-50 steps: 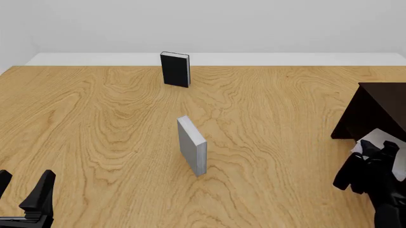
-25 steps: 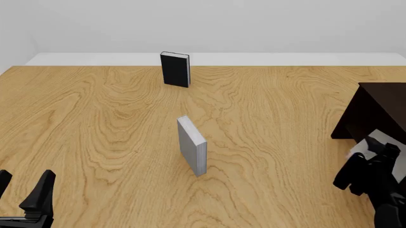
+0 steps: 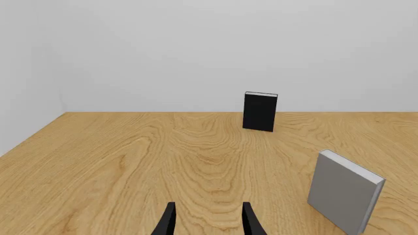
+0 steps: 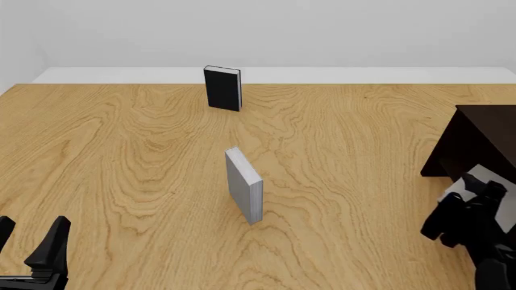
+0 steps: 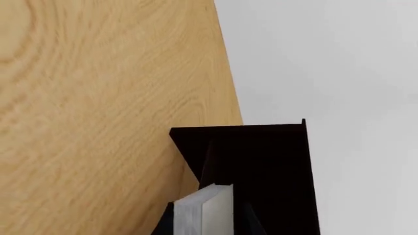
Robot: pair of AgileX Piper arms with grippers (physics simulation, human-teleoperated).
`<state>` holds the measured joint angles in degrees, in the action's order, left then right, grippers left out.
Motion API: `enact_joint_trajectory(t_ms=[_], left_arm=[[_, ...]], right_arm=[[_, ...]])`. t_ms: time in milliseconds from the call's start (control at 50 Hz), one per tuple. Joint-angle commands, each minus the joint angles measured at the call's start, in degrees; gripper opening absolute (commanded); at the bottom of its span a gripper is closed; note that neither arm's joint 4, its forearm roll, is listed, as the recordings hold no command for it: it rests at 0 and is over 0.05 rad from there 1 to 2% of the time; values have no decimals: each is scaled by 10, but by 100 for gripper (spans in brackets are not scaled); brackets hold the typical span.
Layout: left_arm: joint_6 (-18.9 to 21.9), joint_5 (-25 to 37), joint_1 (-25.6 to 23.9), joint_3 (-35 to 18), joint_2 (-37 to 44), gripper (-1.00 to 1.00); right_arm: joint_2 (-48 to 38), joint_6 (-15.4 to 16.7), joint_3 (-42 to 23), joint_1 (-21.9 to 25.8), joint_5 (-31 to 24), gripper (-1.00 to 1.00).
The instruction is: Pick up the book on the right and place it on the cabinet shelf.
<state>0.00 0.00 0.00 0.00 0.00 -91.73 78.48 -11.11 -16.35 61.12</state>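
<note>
Having let go of the book (image 4: 477,181), my right tool (image 4: 467,211) is open around it, and it rests on the cabinet shelf (image 4: 475,142). I should back the open tool away from the book. My left tool (image 4: 28,241) rests spread.

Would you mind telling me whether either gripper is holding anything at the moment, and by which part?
The right gripper is open and holds nothing, with the light-grey book still between its fingers, on the cabinet shelf. The left gripper is open and empty.
</note>
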Motion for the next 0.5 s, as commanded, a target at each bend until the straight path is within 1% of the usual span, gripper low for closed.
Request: enact_joint_trajectory(t_ms=[20, 220, 500], left_arm=[[0, 0, 0, 0, 0, 100], [0, 0, 0, 0, 0, 100], [0, 0, 0, 0, 0, 100]], right_arm=[[-9, -9, -4, 20, 1, 100], [-40, -24, -12, 32, 6, 100], [-30, -20, -28, 45, -17, 100]])
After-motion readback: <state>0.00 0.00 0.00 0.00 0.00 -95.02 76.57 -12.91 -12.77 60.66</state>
